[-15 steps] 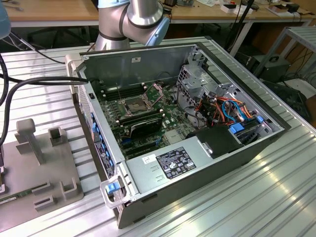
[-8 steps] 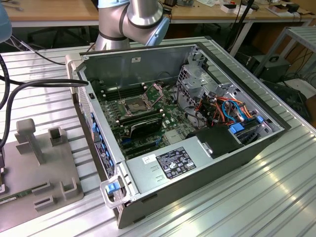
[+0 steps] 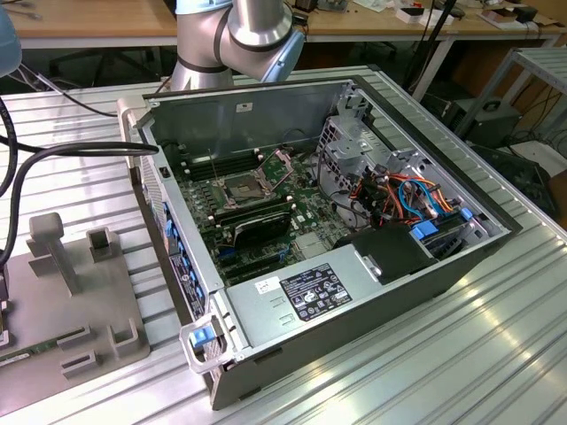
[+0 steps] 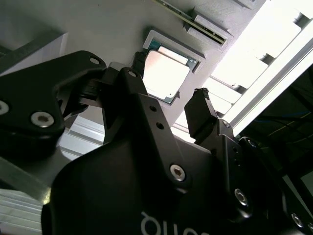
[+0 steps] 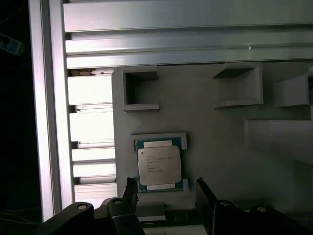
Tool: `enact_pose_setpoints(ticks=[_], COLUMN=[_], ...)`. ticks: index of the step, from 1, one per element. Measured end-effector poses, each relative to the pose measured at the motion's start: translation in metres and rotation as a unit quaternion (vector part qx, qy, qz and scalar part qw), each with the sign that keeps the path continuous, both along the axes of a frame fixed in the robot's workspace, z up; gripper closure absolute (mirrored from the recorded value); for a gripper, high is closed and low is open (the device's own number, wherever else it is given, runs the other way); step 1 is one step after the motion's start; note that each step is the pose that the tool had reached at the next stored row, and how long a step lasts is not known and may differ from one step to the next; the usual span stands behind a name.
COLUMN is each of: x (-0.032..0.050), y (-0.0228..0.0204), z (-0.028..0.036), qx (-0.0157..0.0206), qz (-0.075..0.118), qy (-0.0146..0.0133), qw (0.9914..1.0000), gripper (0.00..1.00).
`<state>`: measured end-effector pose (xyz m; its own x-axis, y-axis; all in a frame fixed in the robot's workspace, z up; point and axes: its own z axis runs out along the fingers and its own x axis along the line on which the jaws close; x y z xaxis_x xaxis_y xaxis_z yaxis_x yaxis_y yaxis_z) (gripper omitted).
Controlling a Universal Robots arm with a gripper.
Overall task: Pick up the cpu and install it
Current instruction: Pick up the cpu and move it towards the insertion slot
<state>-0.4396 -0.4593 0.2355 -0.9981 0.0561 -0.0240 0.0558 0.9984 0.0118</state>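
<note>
The cpu point(image 5: 159, 164), a small square chip with a dull silver top, lies flat in a shallow framed seat on the grey fixture plate point(image 5: 210, 132). In the second wrist view the cpu point(image 4: 166, 73) shows pale between the black fingers. My gripper point(image 5: 166, 188) is open and hovers over the chip, one fingertip point(image 5: 131, 188) at each side, with nothing held. The gripper point(image 4: 169, 78) stands apart from the chip. In the exterior view the open socket point(image 3: 241, 188) sits on the motherboard point(image 3: 266, 217) inside the computer case point(image 3: 354, 292).
The grey fixture plate point(image 3: 80, 310) with raised blocks and posts lies at the exterior view's left of the case, on a ribbed aluminium table point(image 3: 461, 354). A thin memory stick point(image 4: 173, 11) lies on the fixture beyond the chip. Black cables point(image 3: 62, 150) run over the table.
</note>
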Motion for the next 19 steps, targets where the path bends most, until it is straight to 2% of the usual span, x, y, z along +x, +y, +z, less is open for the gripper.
enact_pose_setpoints(ticks=[3,4,12,14,19], x=[0.0,0.0,0.0,0.0,0.0], y=[0.0,0.0,0.0,0.0,0.0], z=[-0.0001,-0.0001,-0.0005,-0.002,-0.0076], qx=[0.0,0.0,0.0001,0.0,-0.0028], qz=[0.0,0.0,0.0,0.0,0.0], qy=[0.0,0.0,-0.0001,0.0,0.0], qw=[1.0,1.0,1.0,1.0,1.0], gripper=[0.39,0.32,0.32,0.32,0.32])
